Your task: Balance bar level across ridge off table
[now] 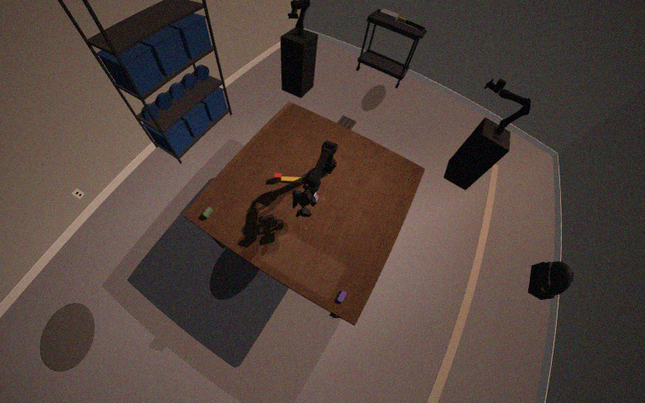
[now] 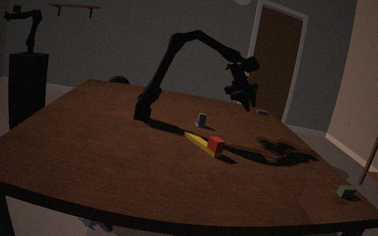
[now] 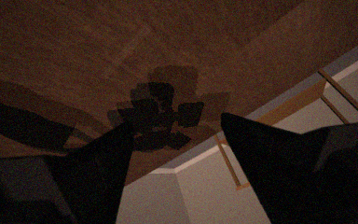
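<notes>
The bar (image 1: 290, 179) (image 2: 198, 140) is yellow with a red block (image 1: 277, 175) (image 2: 215, 144) on one end. It lies flat on the brown table (image 1: 370, 199) (image 2: 83, 155) (image 3: 93, 47). The ridge (image 2: 201, 120) is a small grey wedge standing on the table a little behind the bar. In the top view the arm mostly hides it. My gripper (image 1: 302, 209) (image 2: 250, 104) (image 3: 177, 122) is open and empty. It hangs high above the table, to the right of the ridge and the bar, with its fingers pointing down. The wrist view shows the gripper's fingers, the table top, its edge and the gripper's shadow.
A green block (image 1: 207, 212) (image 2: 345, 191) sits near one table edge and a purple block (image 1: 341, 296) (image 2: 262, 112) near another. A shelf rack (image 1: 161, 70), a small cart (image 1: 390, 42) and two pedestals with arms (image 1: 298, 59) (image 1: 478, 152) stand on the floor around the table.
</notes>
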